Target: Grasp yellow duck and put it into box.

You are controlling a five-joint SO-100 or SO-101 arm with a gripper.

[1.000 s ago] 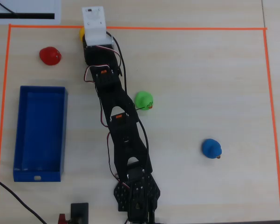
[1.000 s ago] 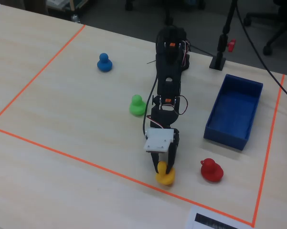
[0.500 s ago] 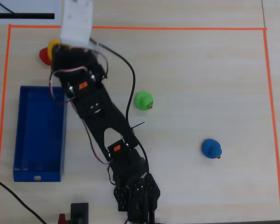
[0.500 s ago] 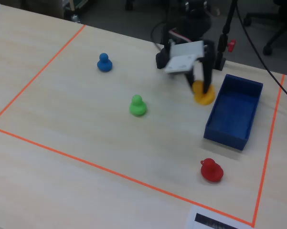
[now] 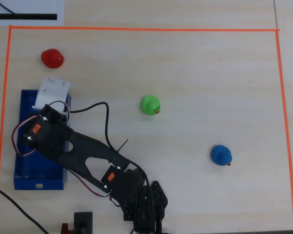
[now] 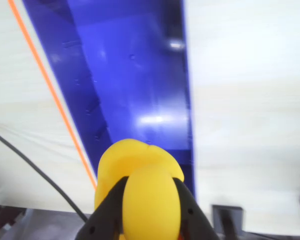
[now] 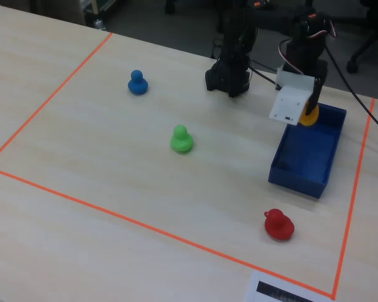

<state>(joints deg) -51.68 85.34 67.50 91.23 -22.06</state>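
My gripper (image 6: 149, 200) is shut on the yellow duck (image 6: 140, 180), which fills the bottom of the wrist view between the two black fingers (image 6: 107, 212). I hold it in the air above the dark-blue box (image 6: 135, 85). In the fixed view the yellow duck (image 7: 311, 115) peeks out behind the white wrist plate, over the far end of the box (image 7: 309, 157). In the overhead view the arm's head (image 5: 44, 129) covers the duck and sits over the box (image 5: 39, 175).
A red duck (image 5: 52, 58), a green duck (image 5: 150, 104) and a blue duck (image 5: 221, 154) stand on the table inside the orange tape border (image 5: 136, 29). The arm base (image 5: 144, 204) is at the bottom edge of the overhead view. Cables (image 6: 35, 170) trail beside the box.
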